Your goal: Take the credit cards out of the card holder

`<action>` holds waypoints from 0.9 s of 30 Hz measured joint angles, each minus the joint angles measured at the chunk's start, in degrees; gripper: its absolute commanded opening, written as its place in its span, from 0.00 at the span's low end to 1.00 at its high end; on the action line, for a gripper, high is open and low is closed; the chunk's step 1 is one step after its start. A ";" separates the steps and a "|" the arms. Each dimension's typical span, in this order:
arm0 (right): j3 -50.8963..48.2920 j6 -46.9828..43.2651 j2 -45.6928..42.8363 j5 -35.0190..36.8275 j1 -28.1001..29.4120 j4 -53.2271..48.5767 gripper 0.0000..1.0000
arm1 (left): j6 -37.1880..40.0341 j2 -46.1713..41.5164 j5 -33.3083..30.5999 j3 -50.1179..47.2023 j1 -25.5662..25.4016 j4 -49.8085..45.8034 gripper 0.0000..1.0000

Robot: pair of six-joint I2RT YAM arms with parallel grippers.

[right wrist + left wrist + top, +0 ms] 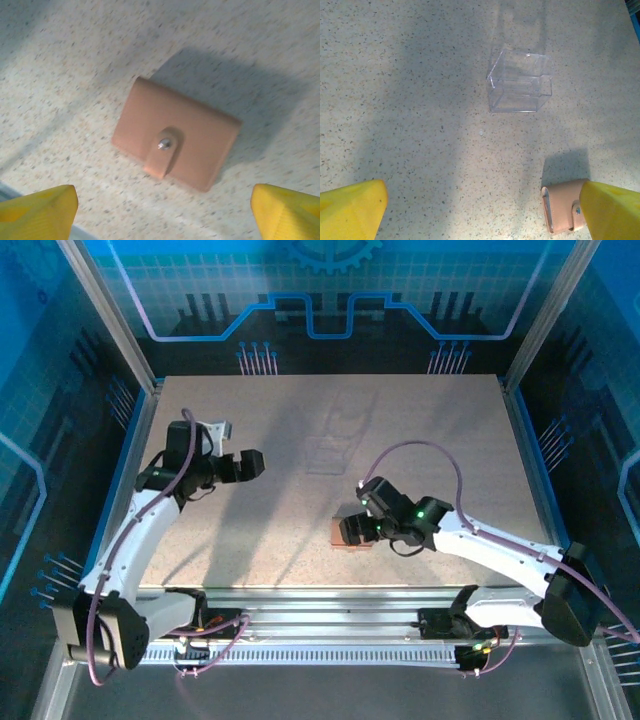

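Clearly the reaching step: right gripper [164, 197], jaws wide, hovers over the closed wallet [192, 125]; next, unsnap its clasp [164, 145].

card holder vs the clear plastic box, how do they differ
The card holder is opaque tan-brown; the clear plastic box is see-through. The card holder lies flat and thin, shut by a tab on a metal stud; the clear plastic box stands taller, with upright walls. The card holder sits near the front edge of the speckled table, the clear plastic box farther out, mid-table. Both rest on that surface, apart from each other.
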 measured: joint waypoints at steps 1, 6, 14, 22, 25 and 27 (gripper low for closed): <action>-0.55 1.29 0.09 -0.92 0.70 0.00 0.91 | -0.15 -0.96 0.00 -0.68 0.00 0.00 0.99; -3.26 6.86 2.60 -4.50 3.54 1.40 0.91 | -1.09 -3.96 0.07 -2.23 0.00 0.87 0.99; -7.65 12.61 7.39 -6.99 4.74 8.15 0.94 | -3.15 -5.11 0.02 -5.03 0.00 2.49 0.99; -11.04 15.41 8.48 -9.20 2.45 14.51 0.94 | -4.90 -4.98 0.09 -5.95 0.00 3.82 0.99; -11.72 15.39 8.52 -9.81 0.63 16.04 0.94 | -5.05 -4.76 0.11 -5.95 0.00 4.57 0.99; -11.89 15.34 8.74 -10.40 -0.44 17.20 0.94 | -5.07 -4.37 0.15 -5.95 0.00 4.70 0.99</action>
